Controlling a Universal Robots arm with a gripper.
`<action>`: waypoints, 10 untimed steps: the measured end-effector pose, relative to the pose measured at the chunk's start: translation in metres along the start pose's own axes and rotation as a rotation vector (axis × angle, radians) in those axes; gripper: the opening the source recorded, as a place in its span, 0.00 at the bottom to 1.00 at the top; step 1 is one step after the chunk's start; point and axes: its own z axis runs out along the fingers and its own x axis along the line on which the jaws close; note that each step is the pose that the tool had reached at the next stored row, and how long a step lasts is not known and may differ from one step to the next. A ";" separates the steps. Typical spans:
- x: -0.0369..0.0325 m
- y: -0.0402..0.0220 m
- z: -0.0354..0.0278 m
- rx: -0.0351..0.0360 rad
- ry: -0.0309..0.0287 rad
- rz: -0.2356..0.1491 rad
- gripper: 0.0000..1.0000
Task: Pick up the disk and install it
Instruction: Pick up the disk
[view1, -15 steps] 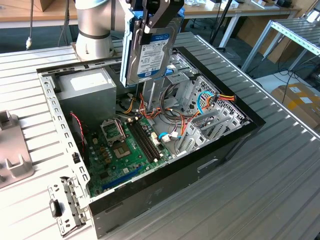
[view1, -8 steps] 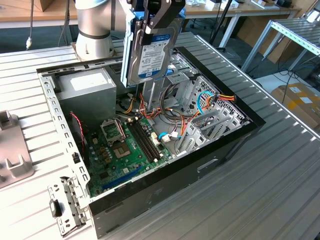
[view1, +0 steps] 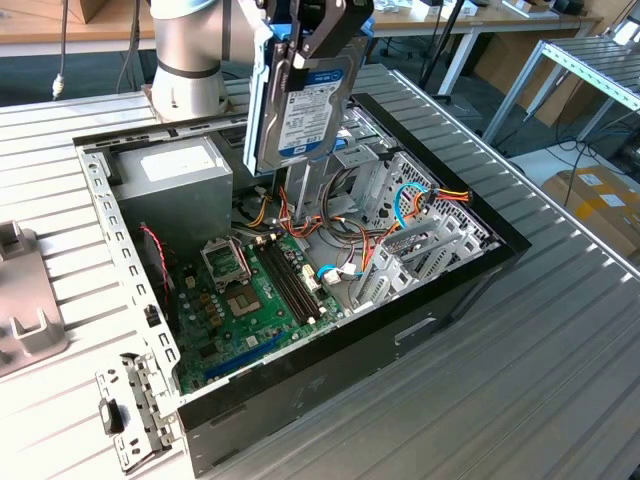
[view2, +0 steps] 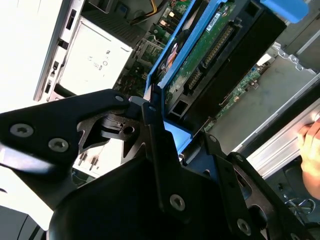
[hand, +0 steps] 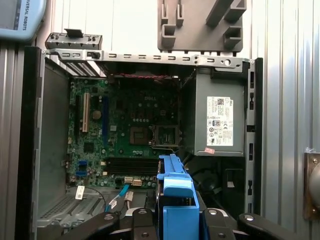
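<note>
Held the disk (view1: 305, 110) in the air with the gripper (view1: 312, 55), with the jaws pinching its upper end by the light-blue frame. Had it standing on edge, a little tilted, with the white label turned toward the exterior view's camera. Placed it above the open computer case (view1: 480, 275), over the stretch between the grey power supply (view1: 175, 170) and the drive cage (view1: 400, 190), clear of the parts below. Showed, in the second wrist view, the green circuit-board side of the disk (view2: 210, 55) with its connector, the black links of the gripper (view2: 160, 125) in front, and a person's hand (view2: 312, 145) at the edge. Looked down, in the first wrist view, past the blue frame of the disk (hand: 175, 192) onto the motherboard (hand: 125, 130), with the power supply (hand: 220, 120) just beside it. Had the case lying open on the ribbed metal counter (view1: 560, 380), near the arm's base (view1: 188, 60) and a grey fixture (view1: 20, 310)
</note>
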 end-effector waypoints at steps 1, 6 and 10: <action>0.0003 -0.0002 0.0000 0.0000 0.0000 0.000 0.37; 0.0014 -0.0011 0.0000 0.0000 0.0000 0.000 0.37; 0.0027 -0.0022 0.0000 0.0000 0.0000 0.000 0.37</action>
